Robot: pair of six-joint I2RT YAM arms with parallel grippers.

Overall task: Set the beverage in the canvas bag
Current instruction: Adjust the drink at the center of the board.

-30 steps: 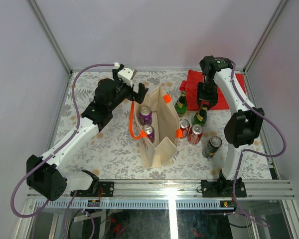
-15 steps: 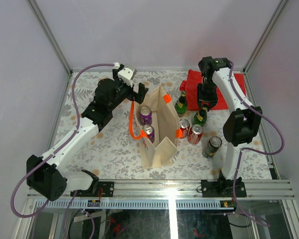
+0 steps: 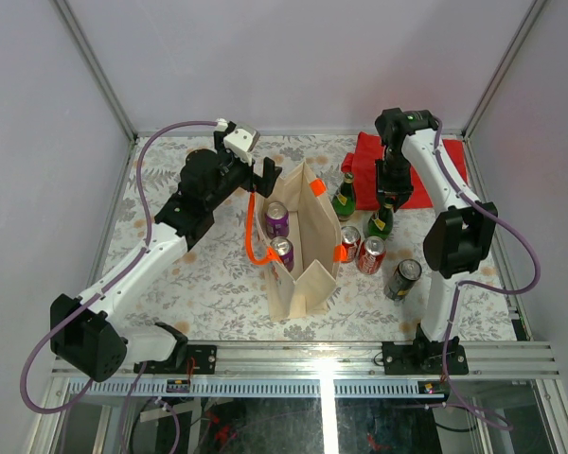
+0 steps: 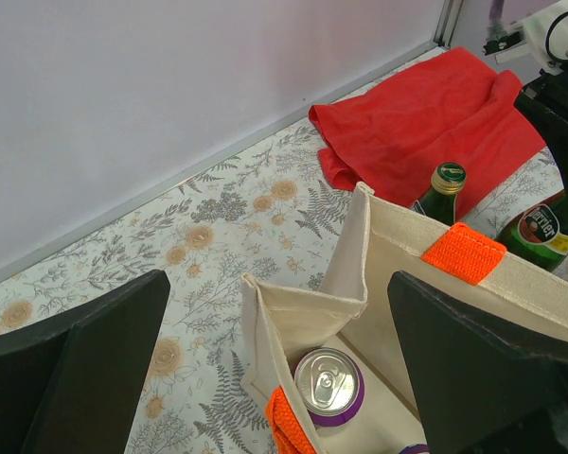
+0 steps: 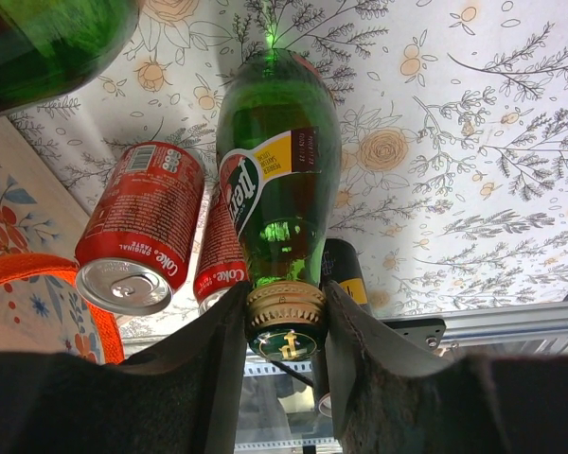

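The grasp is in hand: the green bottle [image 5: 279,189] stands on the table [image 3: 218,284] right of the canvas bag [image 3: 303,288], outside it, with the right fingers [image 5: 208,378] set either side of its cap, though a firm clamp cannot be told. The left fingers [image 4: 85,369] are held wide by the bag's mouth. Next, a secure hold and a lift over the bag's rim seem called for.
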